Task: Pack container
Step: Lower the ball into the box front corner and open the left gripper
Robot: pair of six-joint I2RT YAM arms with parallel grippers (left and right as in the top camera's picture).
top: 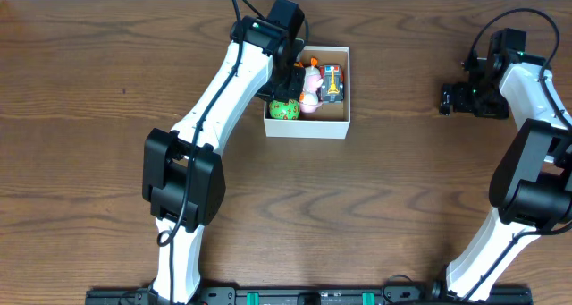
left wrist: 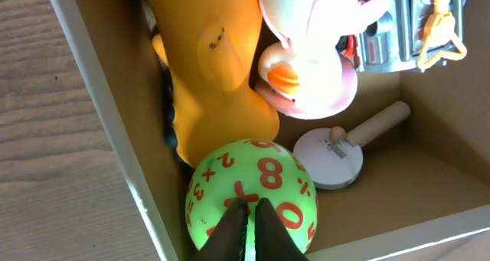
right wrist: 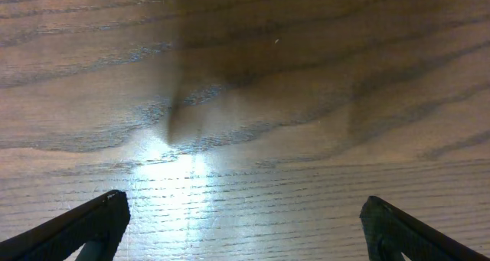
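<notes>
Container [top: 307, 128]: square, shallow, with white walls and a brown inside. It sits toward 12 o'clock from the middle of the wooden surface [top: 402, 207].
Green ball [top: 284, 110]: printed with red numerals, it lies in the container's 7 o'clock corner in the overhead view, against the white wall [left wrist: 115, 138].
Orange toy [left wrist: 214, 70]: lies along the same wall and touches the ball.
White duck [top: 310, 95]: has an orange bill and a pink underside. It lies mid-box, pressed against the orange toy.
Grey toy vehicle [top: 332, 83]: toward 1 o'clock inside the box, beside the duck.
White disc [left wrist: 329, 158]: has a pale wooden handle and lies flat on the cardboard floor, just beside the ball.
Left jaws: inside the box over the ball and narrowed to a thin slit. The dark fingertips [left wrist: 230, 234] sit against the ball's top and grasp nothing.
Right jaws: spread wide, with one fingertip [right wrist: 99, 223] at each lower corner of the wrist view and only bare surface between them.
Right arm [top: 527, 81]: toward 2 o'clock, well apart from the container.
</notes>
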